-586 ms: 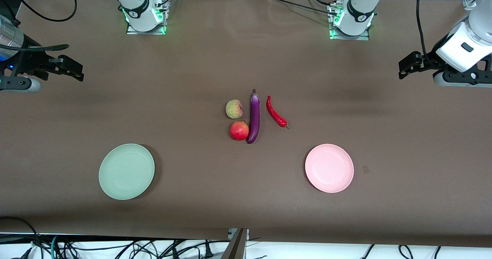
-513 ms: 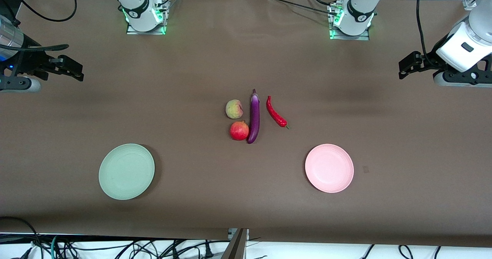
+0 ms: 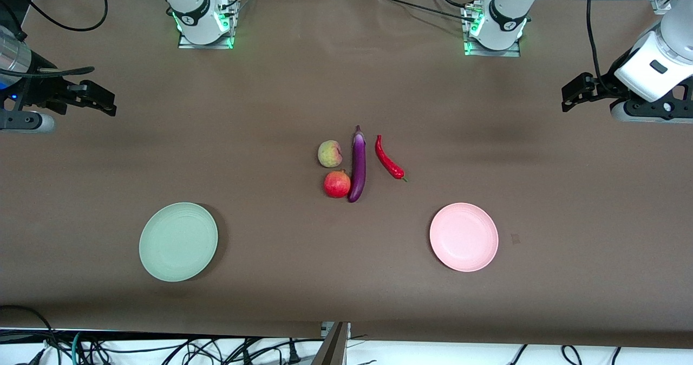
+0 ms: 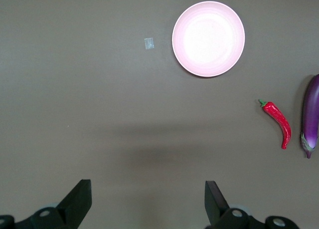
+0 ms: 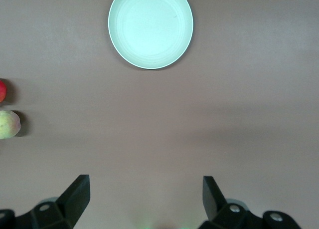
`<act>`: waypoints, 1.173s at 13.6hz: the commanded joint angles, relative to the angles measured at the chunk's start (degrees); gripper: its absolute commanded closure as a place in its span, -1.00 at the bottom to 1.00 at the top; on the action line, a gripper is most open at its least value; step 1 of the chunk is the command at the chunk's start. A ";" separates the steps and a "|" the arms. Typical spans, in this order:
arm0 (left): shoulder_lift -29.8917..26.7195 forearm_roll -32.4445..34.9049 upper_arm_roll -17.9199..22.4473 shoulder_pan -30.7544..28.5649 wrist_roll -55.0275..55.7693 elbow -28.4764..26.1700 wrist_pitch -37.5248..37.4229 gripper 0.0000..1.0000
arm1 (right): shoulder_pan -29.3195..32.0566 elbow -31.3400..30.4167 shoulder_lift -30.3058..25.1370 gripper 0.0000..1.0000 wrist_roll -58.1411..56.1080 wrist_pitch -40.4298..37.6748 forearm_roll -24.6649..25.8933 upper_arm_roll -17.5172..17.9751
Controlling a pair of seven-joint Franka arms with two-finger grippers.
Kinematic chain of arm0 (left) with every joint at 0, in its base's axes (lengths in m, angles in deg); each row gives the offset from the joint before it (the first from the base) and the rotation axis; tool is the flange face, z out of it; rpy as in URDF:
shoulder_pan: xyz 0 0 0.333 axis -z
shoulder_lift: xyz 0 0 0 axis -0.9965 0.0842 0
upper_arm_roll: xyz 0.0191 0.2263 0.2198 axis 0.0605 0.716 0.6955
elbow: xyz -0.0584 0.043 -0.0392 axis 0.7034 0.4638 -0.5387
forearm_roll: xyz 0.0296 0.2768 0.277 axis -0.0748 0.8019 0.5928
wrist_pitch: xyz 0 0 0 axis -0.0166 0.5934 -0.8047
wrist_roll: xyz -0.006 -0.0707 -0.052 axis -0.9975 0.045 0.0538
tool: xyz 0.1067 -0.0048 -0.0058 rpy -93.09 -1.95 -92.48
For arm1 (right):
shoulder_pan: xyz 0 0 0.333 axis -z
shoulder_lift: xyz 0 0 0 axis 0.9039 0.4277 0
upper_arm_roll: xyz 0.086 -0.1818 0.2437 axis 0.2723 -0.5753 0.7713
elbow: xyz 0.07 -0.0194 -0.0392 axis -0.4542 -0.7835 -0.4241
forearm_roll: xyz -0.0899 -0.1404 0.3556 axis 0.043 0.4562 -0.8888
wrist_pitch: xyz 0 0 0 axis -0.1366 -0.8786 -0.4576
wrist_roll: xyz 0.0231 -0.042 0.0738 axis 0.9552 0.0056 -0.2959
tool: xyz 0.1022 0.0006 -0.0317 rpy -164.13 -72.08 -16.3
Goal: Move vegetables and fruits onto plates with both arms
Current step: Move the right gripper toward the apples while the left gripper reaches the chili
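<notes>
Brown worktop (image 3: 270, 110), cloth-covered, bare between the arm bases.

Left claw (image 4: 148, 201) up over the worktop's left-arm end, well apart from the eggplant, fingers spread wide, nothing between them. Right claw (image 5: 145, 199) up over the right-arm end, likewise gaping wide and empty.

Green plate (image 3: 178, 241) nearer to the front camera than the eggplant, well off toward the right arm's end. Pink plate (image 3: 463, 236) also nearer to the camera than the eggplant, toward the left arm's end. Nothing on either.

Eggplant (image 3: 357, 164) at mid-worktop, lying lengthwise toward the camera, stem cap at the end farther from it. Chili pepper (image 3: 388, 158) just beside the eggplant on the left-arm side, apart from it. Pomegranate (image 3: 337, 184) touching the eggplant's camera-near end on the right-arm side. Peach (image 3: 329, 154) close beside the eggplant, farther from the camera than the pomegranate.
</notes>
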 commanded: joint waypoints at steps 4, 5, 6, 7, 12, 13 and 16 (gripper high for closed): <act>0.78 0.95 -0.17 -0.15 -1.20 1.83 -1.03 -1.00 | 0.01 -0.35 4.01 -1.00 -0.07 0.19 0.45 0.80; 0.78 0.95 -0.17 -0.15 -1.12 1.83 -1.12 -1.00 | 0.36 -0.35 4.20 -1.00 0.02 0.71 0.18 0.71; 0.78 0.95 -0.17 -0.15 -1.12 1.83 -1.12 -1.00 | 0.45 -0.35 4.38 -1.00 -0.16 0.71 0.10 0.71; 0.78 0.95 -0.17 -0.15 -1.12 1.83 -1.12 -1.00 | 0.36 -0.35 4.47 -1.00 -0.07 0.72 0.09 0.71; 0.78 0.95 -0.26 -0.06 -0.59 1.74 -1.38 -1.00 | -1.13 -0.35 5.52 -1.00 0.10 3.25 -0.08 1.15; 0.78 0.95 -0.26 -0.06 -0.59 1.74 -1.38 -1.00 | -2.09 -0.35 6.05 -1.00 0.19 3.96 -0.08 1.15; 0.78 0.95 -0.26 0.03 -0.59 1.74 -1.38 -1.00 | -4.03 -0.35 7.01 -1.00 0.98 6.24 -3.58 1.06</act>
